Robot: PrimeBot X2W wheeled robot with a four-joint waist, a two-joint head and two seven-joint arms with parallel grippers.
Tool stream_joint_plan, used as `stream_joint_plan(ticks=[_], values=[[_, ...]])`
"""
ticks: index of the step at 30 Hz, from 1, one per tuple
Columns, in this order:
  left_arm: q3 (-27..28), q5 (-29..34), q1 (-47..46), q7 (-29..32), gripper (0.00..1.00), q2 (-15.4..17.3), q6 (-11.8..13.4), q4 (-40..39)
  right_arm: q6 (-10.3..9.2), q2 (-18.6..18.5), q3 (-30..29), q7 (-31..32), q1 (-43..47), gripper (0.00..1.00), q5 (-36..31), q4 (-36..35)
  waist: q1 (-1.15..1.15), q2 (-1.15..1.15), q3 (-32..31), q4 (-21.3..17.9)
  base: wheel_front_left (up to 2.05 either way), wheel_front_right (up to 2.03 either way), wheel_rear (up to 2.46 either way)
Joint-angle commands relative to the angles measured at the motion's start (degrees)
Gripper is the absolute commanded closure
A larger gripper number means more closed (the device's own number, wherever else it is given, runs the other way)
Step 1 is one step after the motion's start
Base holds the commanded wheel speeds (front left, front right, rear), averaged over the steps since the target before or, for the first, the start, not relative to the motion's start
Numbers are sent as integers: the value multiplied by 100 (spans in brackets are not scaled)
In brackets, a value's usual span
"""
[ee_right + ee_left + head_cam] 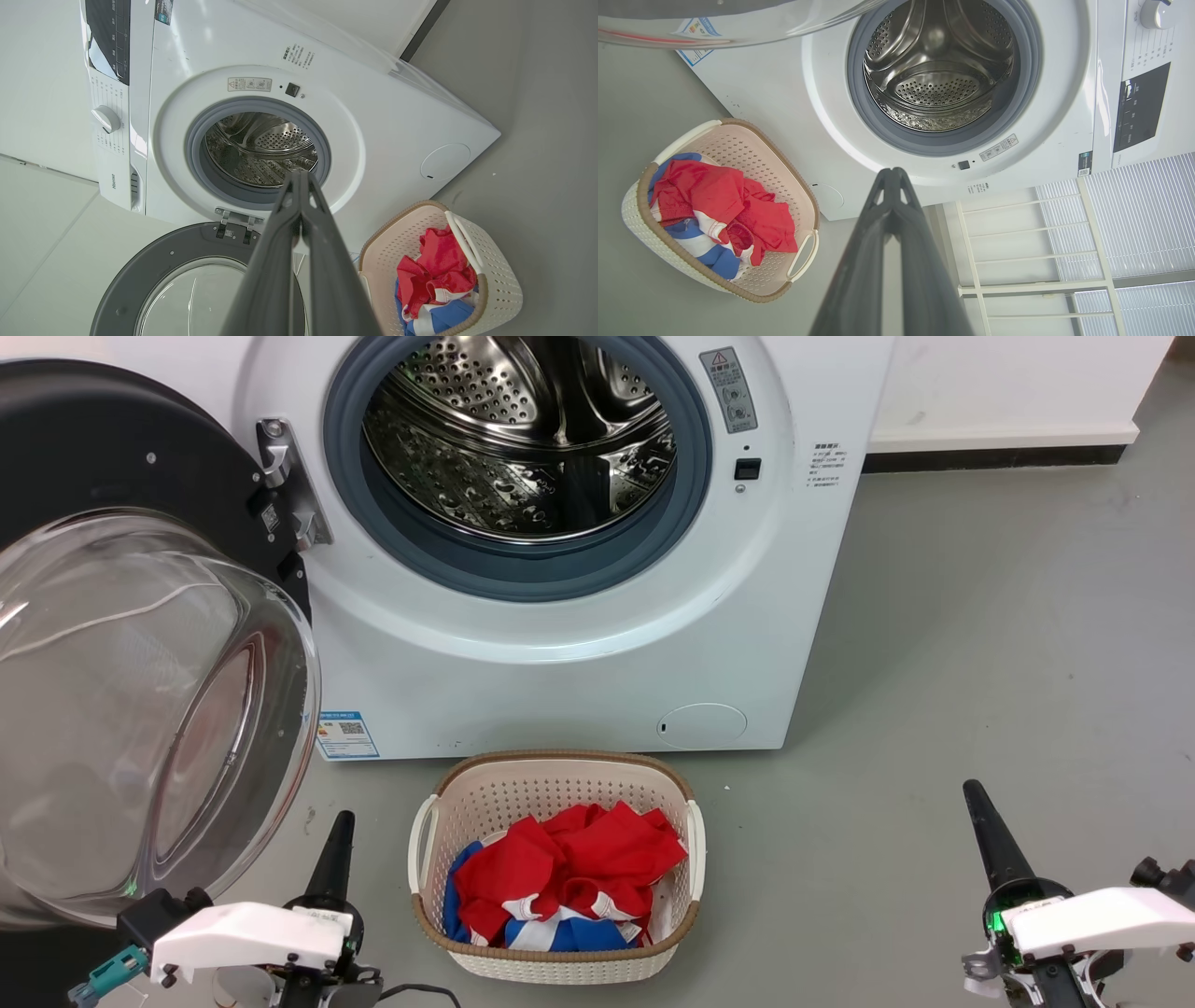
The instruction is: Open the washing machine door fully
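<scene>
The white washing machine (pixel 579 653) stands ahead with its steel drum (pixel 523 439) exposed. Its round black door (pixel 103 457) with the bulging glass bowl (pixel 140 709) is swung wide out to the left on its hinge (pixel 280 476). In the right wrist view the washing machine door (pixel 140 261) lies wide open below the washing machine's porthole (pixel 257 149). My left gripper (pixel 342 821) is shut, low at the left, just right of the glass bowl and apart from it. At the lower right my right gripper (pixel 973 795) is shut over bare floor. Both hold nothing.
A beige laundry basket (pixel 560 775) with red, blue and white clothes (pixel 569 877) sits on the grey floor right in front of the machine, between my two grippers. A white wall with a dark skirting (pixel 999 457) runs at the right behind.
</scene>
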Motion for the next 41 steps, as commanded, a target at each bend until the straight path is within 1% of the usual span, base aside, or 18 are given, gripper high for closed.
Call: stream_joint_plan(ticks=[1, 21, 41], values=[[58, -125, -128, 35, 100, -22, -51, -21, 1, -28, -25, 17, -149, 100, 174, -15, 0, 0, 1, 6, 0, 0, 0], [347, -945, -188, 277, 100, -174, -270, 36, 0, -10, -148, 160, -276, 100, 1197, 149, 0, 0, 9, 84, 0, 0, 0], [582, -1646, -265, 488, 100, -305, -442, 83, 0, 17, -268, 292, -370, 100, 2050, 288, 0, 0, 17, 162, 0, 0, 0]])
